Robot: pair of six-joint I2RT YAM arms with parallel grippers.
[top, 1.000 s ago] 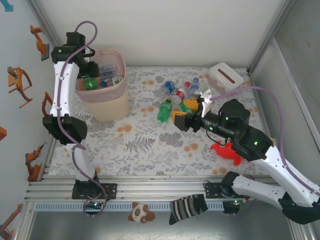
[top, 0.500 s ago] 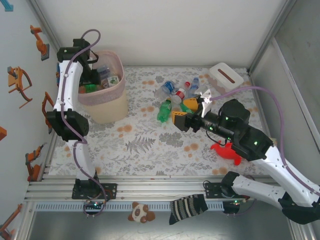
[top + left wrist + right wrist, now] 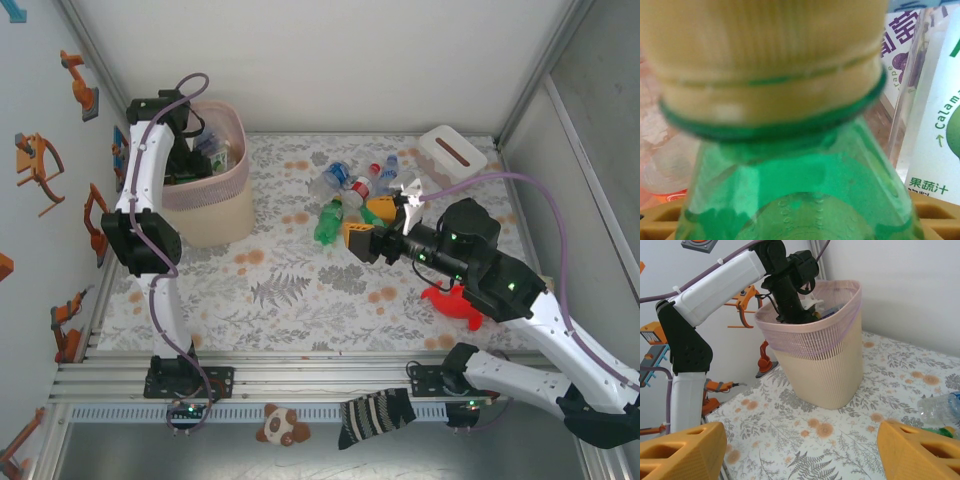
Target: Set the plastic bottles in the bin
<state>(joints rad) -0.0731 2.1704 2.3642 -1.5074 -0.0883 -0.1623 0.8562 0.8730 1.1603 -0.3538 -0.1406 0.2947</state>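
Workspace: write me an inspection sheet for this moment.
Surface: floral table, flat.
Job's things: bottles piled mid-table; more in the bin; green bottle between the left tool's fingers.
Clutter: red toy, tissue box; sock and panda by the front rail.
Tools: left tool inside the bin, grip unclear; right tool open, empty.
Cables: purple cable along each arm.
Surroundings: white walls; orange parts on the left wall.
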